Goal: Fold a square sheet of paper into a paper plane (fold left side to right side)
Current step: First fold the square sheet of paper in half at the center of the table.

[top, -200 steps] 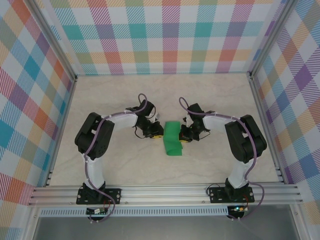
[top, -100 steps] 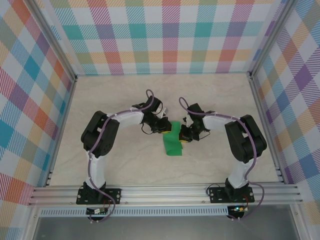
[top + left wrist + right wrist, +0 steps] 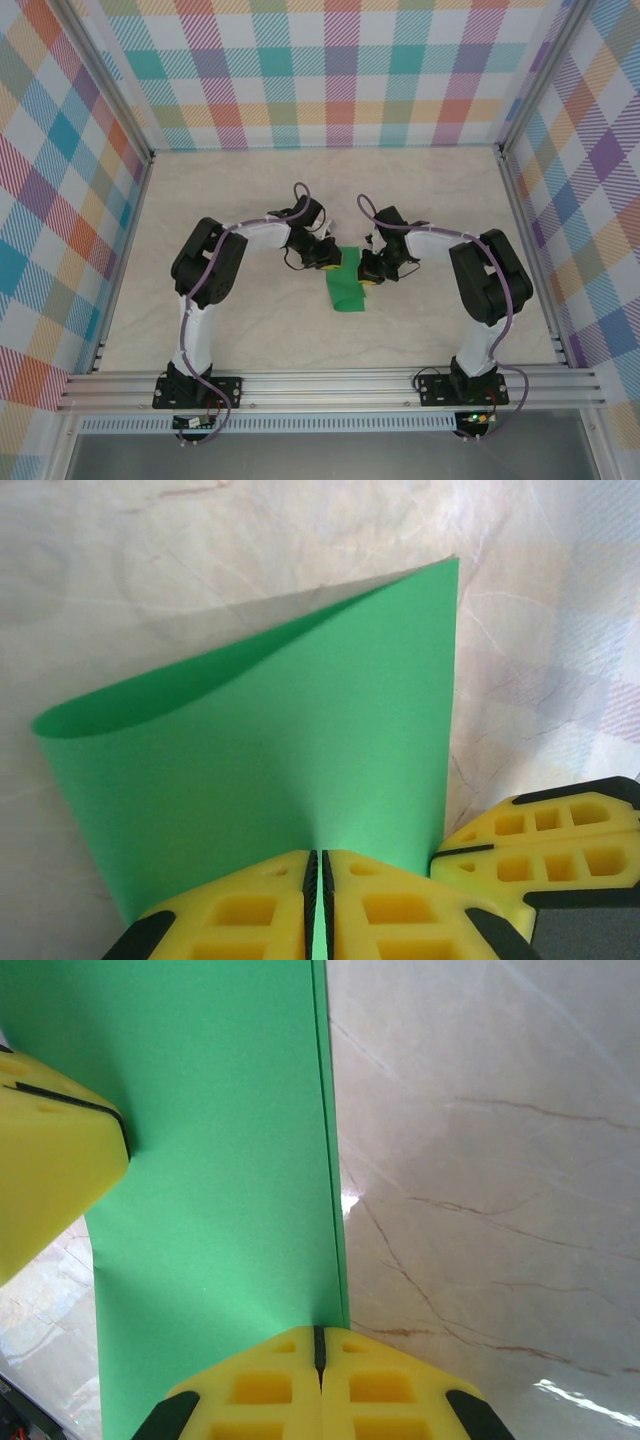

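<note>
Working on the sheet of paper [image 3: 347, 285] from both sides, the two arms meet in the middle of the surface [image 3: 240, 190]. The paper is bent over on itself. From the top view it looks like a tall green strip. Its long way runs from near the arms to far from them, and it leans a little.

The left arm [image 3: 215, 260] has its jaws slightly open, pressing on the paper, at the far left corner of the strip. The right arm [image 3: 490, 275] has its jaws pinched shut on the right edge, just across from them. Only the width of the strip lies between the two pairs of jaws.

From the left wrist view the paper is not flat. It makes a soft round bend [image 3: 90, 715] with air under it.

I think the next move turns on one thing. The part pressed by the left jaws lies to the left of the right jaws. It has to be pressed flat, now that the edges sit nearly one on top of the other. The left arm looks best placed for that, while the right arm keeps its edge down.
</note>
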